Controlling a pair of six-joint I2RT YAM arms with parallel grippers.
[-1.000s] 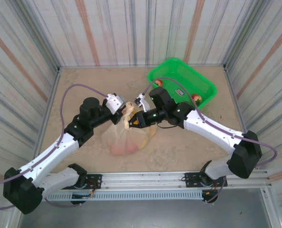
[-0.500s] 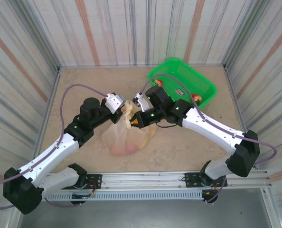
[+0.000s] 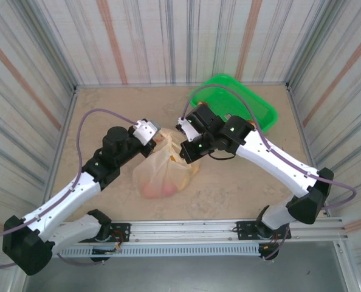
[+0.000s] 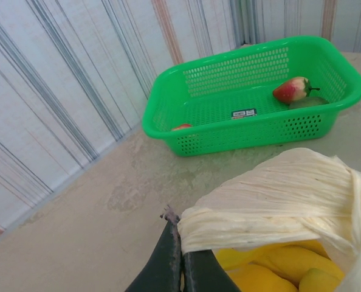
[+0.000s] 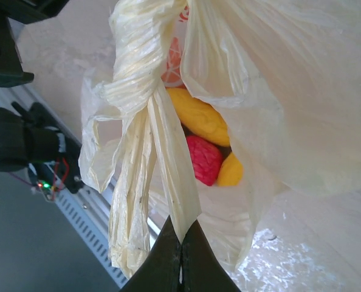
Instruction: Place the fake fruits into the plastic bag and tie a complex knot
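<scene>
Right gripper point(image 5: 180, 242) has shifted rightward near frame centre, jaws closed on a handle of the plastic bag point(image 3: 159, 176); left gripper point(image 4: 179, 243) pinches another.

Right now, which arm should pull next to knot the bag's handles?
Right, probably. The right gripper is shut on the handle's loose tail below the twist. The left gripper pins the other handle, a steady anchor.

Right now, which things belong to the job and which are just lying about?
Job: plastic bag, fake fruits inside it, left gripper, right gripper, both pinching the bag.
Lying about: green basket, its white label, unbagged red-green fruit.
</scene>
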